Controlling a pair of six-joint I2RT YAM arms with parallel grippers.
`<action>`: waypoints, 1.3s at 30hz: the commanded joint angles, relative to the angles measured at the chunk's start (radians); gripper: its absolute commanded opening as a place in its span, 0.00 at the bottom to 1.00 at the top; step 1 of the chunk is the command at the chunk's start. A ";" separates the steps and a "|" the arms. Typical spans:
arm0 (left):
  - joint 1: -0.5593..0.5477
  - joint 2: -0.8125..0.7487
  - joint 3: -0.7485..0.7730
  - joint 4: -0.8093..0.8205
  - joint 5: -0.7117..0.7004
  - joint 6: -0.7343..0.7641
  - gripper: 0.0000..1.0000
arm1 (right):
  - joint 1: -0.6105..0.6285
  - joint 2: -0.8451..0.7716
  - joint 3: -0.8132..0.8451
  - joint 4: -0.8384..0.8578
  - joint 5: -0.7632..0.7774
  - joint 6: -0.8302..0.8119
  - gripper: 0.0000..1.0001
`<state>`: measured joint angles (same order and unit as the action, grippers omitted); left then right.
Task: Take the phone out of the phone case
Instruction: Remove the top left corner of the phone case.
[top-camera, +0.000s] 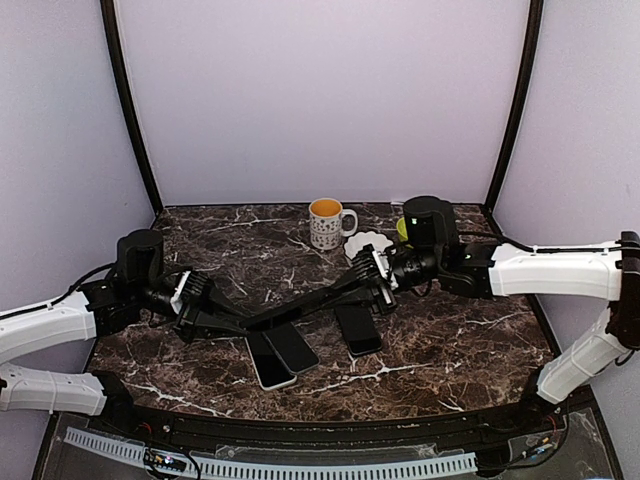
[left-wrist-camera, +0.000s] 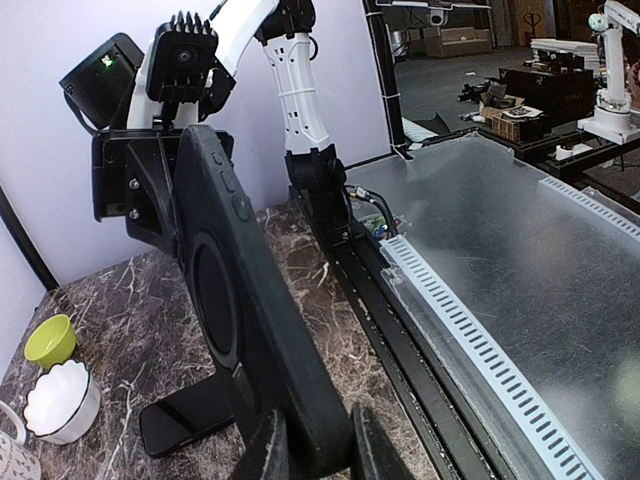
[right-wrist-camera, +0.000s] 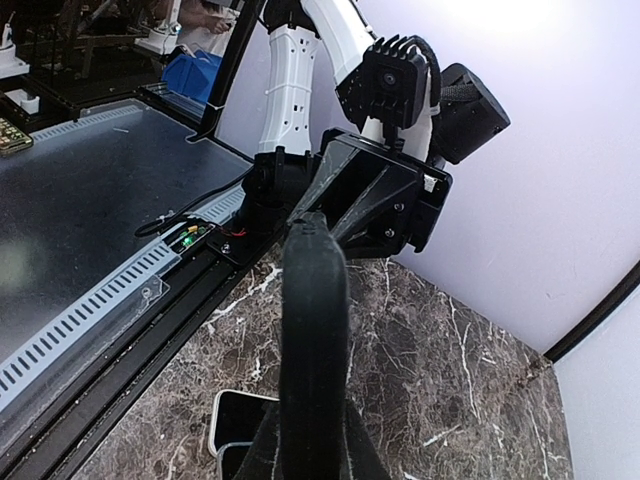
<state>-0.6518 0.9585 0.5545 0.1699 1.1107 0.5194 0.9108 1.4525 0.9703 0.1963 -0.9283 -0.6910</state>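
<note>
Gripping the phone case (top-camera: 300, 305) at both ends, I have it raised off the table (top-camera: 470, 330), slung between my left gripper (top-camera: 200, 318) and my right gripper (top-camera: 378, 272). My right fingers are pinched tight on one thin end. My left fingers (left-wrist-camera: 372, 455) are clamped on either side of the other end.

I only see the case's back and edge, so I cannot tell whether the phone sits inside. If it does, flexing the case up here could let it pop free and drop onto the three handsets (top-camera: 292, 347) lying right below. My holds are narrow, too. If one arm twists or pulls harder than the other, an end could slide out of my fingers and the case would swing down.
</note>
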 joint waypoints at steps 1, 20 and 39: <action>-0.018 0.003 -0.003 -0.018 0.062 0.000 0.15 | 0.029 -0.034 0.024 0.091 0.023 -0.058 0.00; -0.043 0.032 0.020 -0.095 0.137 0.005 0.14 | 0.033 0.002 0.069 0.090 0.035 -0.128 0.00; -0.092 0.059 0.153 -0.501 -0.038 0.291 0.16 | 0.131 0.028 0.051 0.113 0.167 -0.323 0.00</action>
<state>-0.7044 0.9798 0.6399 -0.1822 1.0981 0.7303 0.9684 1.4616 0.9859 0.1001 -0.8898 -0.8585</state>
